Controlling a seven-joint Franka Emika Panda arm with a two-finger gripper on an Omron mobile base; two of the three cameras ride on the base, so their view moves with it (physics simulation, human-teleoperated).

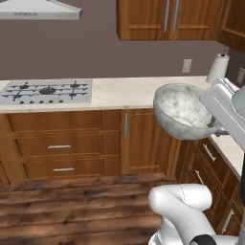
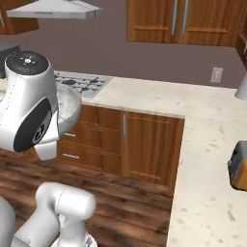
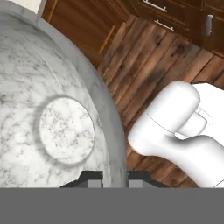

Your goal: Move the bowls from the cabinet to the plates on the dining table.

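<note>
A deep grey-white marbled bowl hangs tilted in the air in front of the counter corner. My gripper is shut on its right rim. In the hand view the bowl's inside spreads across the left half, and its rim runs down between my two dark fingertips, where my gripper pinches it. In the right base view a slice of the bowl shows behind my arm's big white joint. The plates, the dining table and the other bowl are out of view.
An L-shaped pale counter carries a gas hob, a paper towel roll and a toaster. Brown drawers stand below it and wall cupboards hang above. Wooden floor lies in front.
</note>
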